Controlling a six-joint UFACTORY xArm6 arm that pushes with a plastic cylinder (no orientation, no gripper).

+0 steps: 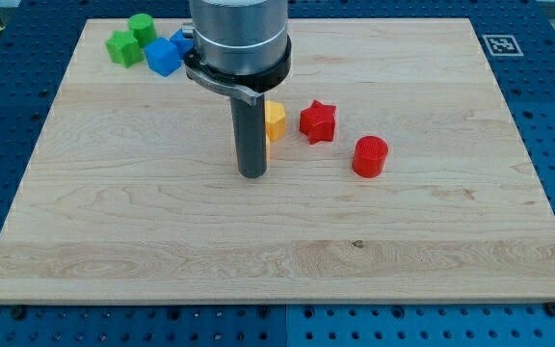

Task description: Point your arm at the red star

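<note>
The red star (318, 121) lies on the wooden board a little right of the board's middle, toward the view's top. My tip (251, 174) rests on the board to the view's left of the star and slightly below it, with a clear gap between them. A yellow block (275, 120) sits between the rod and the star, partly hidden behind the rod. A red cylinder (370, 156) stands to the right of the star and below it.
Two green blocks (122, 47) (142, 28) and two blue blocks (162, 57) (182, 42) cluster at the board's top left; the arm's body partly hides the far blue one. The board (287, 251) lies on a blue perforated table. A marker tag (500, 44) is at the top right corner.
</note>
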